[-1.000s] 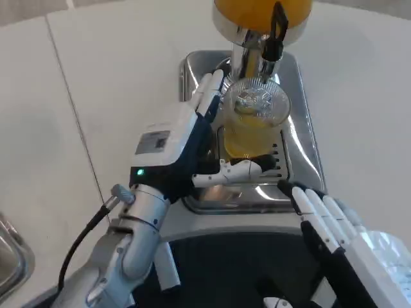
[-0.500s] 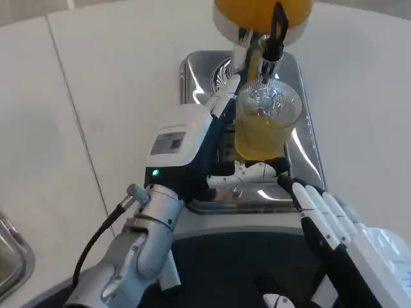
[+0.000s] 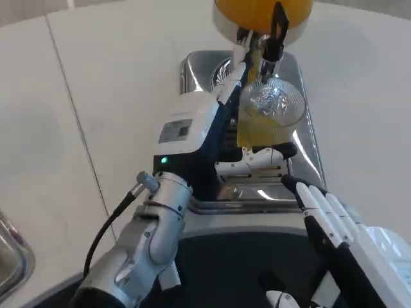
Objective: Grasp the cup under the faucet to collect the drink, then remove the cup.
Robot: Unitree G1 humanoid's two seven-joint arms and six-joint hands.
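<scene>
Standing upright beneath the faucet point(image 3: 275, 29), the cup point(image 3: 266, 115) is a clear plastic tumbler with orange drink in its lower part; its mouth faces up toward the camera and its long axis runs vertical, base just above the drip tray point(image 3: 302, 160). The faucet's black lever sits right over the cup's far rim, and the orange dispenser tank point(image 3: 247, 11) lies just behind that.

The left hand point(image 3: 221, 131) is around the cup from the faucet's left side: fingers reach up along the cup's left wall and the thumb crosses in front of its lower part, so the grip wraps the cup but is not yet closed on it. This hand is plainly the nearer one, in contact already.

The right hand point(image 3: 334, 237) lies well nearer the robot than the faucet and to its right, fingers straight and apart, holding nothing, clear of the tray's front edge.

Judging from this, the cup appears partly filled and collection is underway or close to done. Removing it would call for drawing it toward the robot, away from the faucet, keeping it vertical so nothing spills.
</scene>
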